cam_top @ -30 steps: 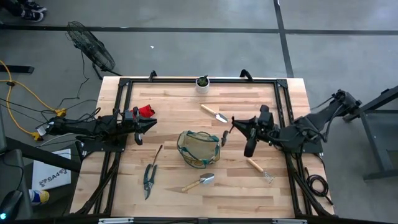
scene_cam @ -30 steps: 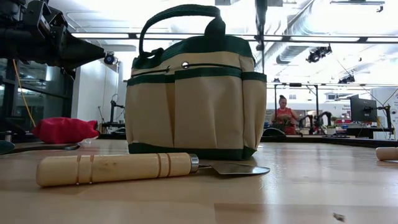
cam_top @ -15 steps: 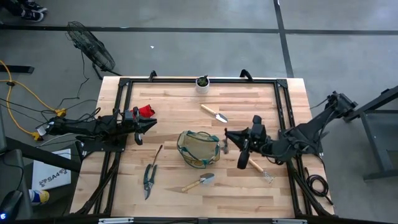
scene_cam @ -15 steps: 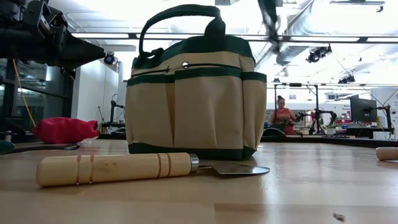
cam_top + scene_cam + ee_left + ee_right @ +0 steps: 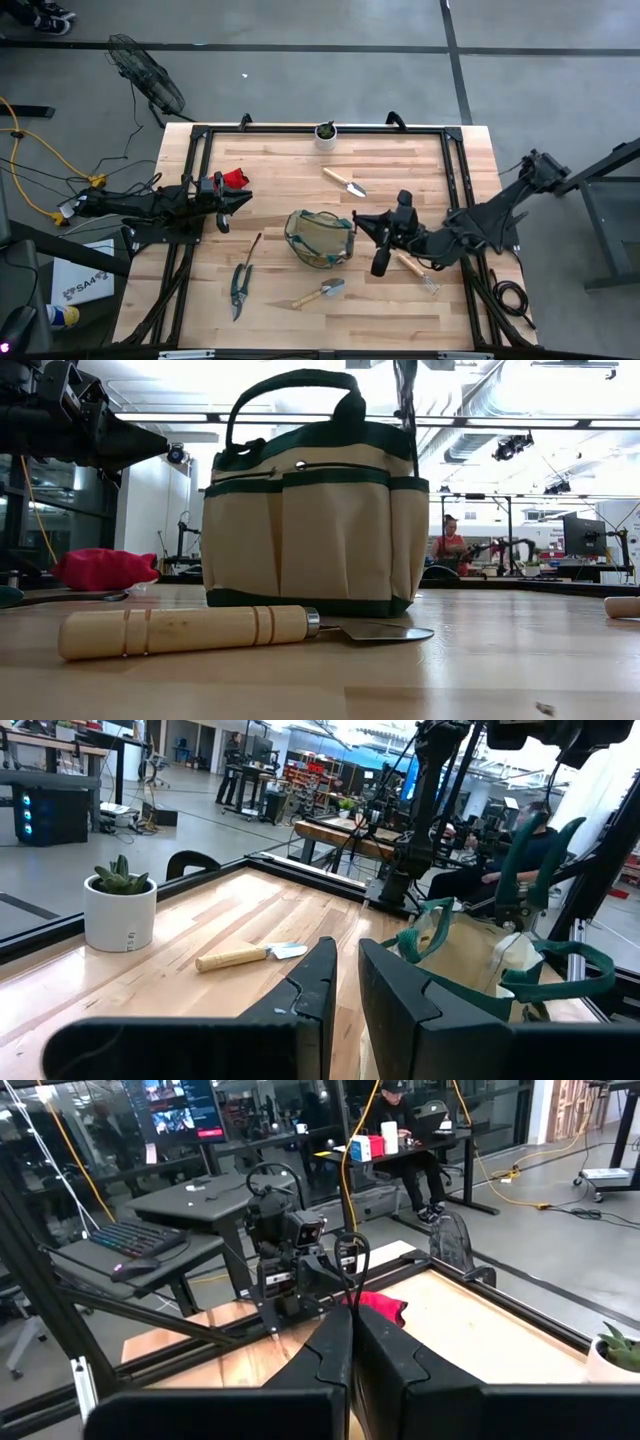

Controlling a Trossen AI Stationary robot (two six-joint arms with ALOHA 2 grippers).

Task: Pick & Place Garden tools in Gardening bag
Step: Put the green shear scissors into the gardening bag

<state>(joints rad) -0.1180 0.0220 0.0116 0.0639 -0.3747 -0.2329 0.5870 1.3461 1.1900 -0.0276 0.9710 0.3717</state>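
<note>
**Release over the rim could drop the tool outside the bag**

The gardening bag (image 5: 320,238) stands upright near the middle of the table (image 5: 400,160), mouth open, its green handles arching over the opening. The right end effector (image 5: 362,222) hovers just at the bag's 3 o'clock side, about over the rim rather than over the middle of the mouth. It is clenched, and in the low view a slim dark tool (image 5: 405,395) appears to hang from it above the bag's edge.

My main worry is the tool catching the rim or a handle, then tipping out onto the table, or nudging the soft bag toward 9 o'clock. An early release would cause that; so would a tilted tool.

The fork (image 5: 415,272) lies close under the right arm at 4 o'clock, so a low sweep could knock it.

The left end effector (image 5: 235,200) waits at the table's 9 o'clock edge, released with a narrow gap and empty, beside the red item (image 5: 235,178). The shears (image 5: 239,285) and a trowel (image 5: 322,292) lie on the table toward 7 and 6 o'clock, unpacked
</note>
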